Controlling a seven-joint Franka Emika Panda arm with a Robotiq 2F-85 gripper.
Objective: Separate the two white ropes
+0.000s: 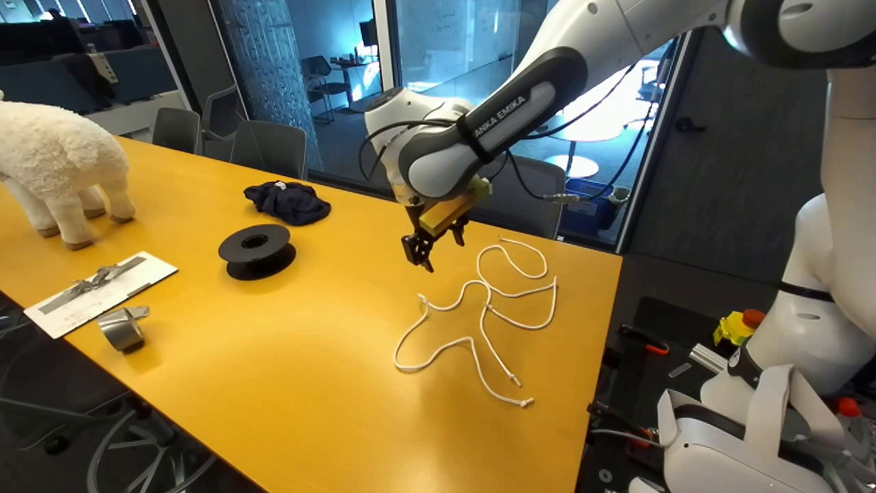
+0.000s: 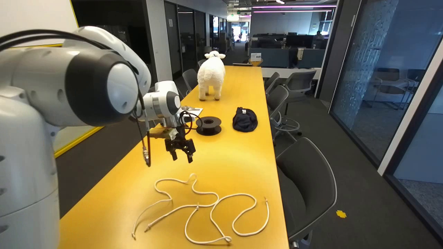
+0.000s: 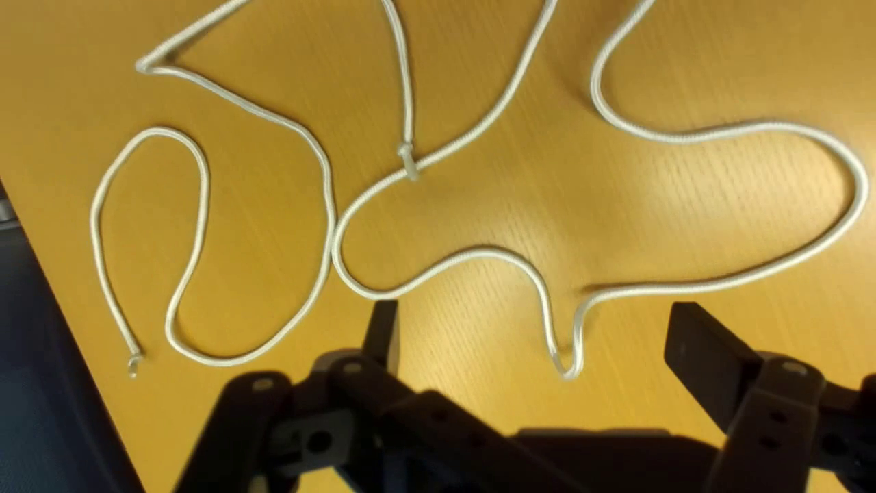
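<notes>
- White rope (image 3: pixel 204 195) curls over the counter (image 1: pixel 308 383), and I see its knotted end (image 3: pixel 406 150) lying across the other rope (image 3: pixel 486 252).
- Both lie in my wrist view; where two of their bends meet, they touch side by side.
- My tool (image 3: pixel 537 335) is spread wide above the counter, fingers (image 3: pixel 383 335) well apart; in the wrist view a fold (image 3: pixel 569 370) of the other rope shows between them.
- Well apart from the ropes, both exterior views give me a black spool (image 1: pixel 256 254), dark cloth (image 1: pixel 287 203) and a woolly animal figure (image 2: pixel 211 74).
</notes>
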